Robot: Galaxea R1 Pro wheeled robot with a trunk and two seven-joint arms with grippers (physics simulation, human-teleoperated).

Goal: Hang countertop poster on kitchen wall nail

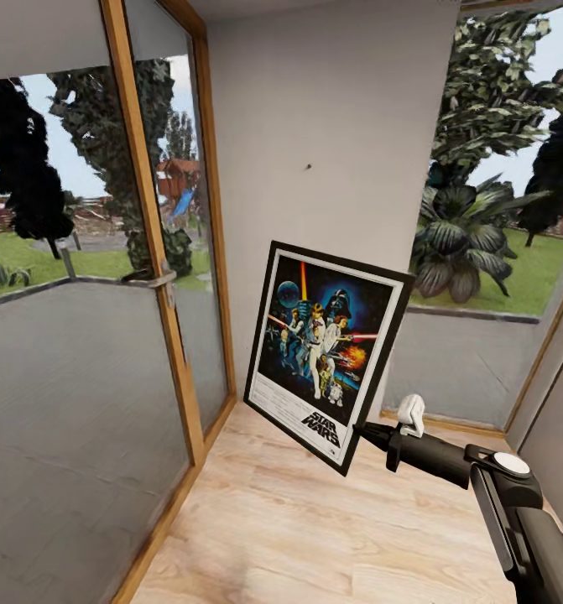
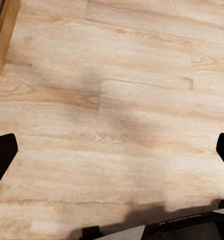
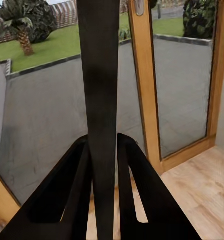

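You've got the poster (image 1: pixel 327 352) off the counter already, so the pickup half looks done. Your right gripper (image 1: pixel 367 432) is clamped on its lower right corner, and in the right wrist view you can see the black frame edge (image 3: pixel 102 115) running straight up between the two fingers (image 3: pixel 67 195), pinched tight. The poster hangs tilted out ahead of the gripper, top leaning away toward the wall (image 1: pixel 315 101), picture side facing back at you.

What's left is the actual hanging. The wall nail (image 1: pixel 308 166) is that tiny dark speck on the pale plaster, above the poster's top edge and a bit to the left of it, well up and forward from where the gripper sits now. So my guess is you need to raise the right arm a good bit, straighten the frame so it isn't skewed, and bring its top up to the nail. Holding it by a bottom corner means the far top edge will swing a lot with small wrist moves, so go slow.

Your left gripper (image 2: pixel 112 165) is spread wide with nothing in it, just pointing down at the wooden floor (image 2: pixel 117 75); you only see the dark fingertips (image 2: pixel 2 157) at either side of that view. There's a glass door with a wooden frame (image 1: pixel 151 235) off to the left of the poster, so watch you don't clip it when you lift.
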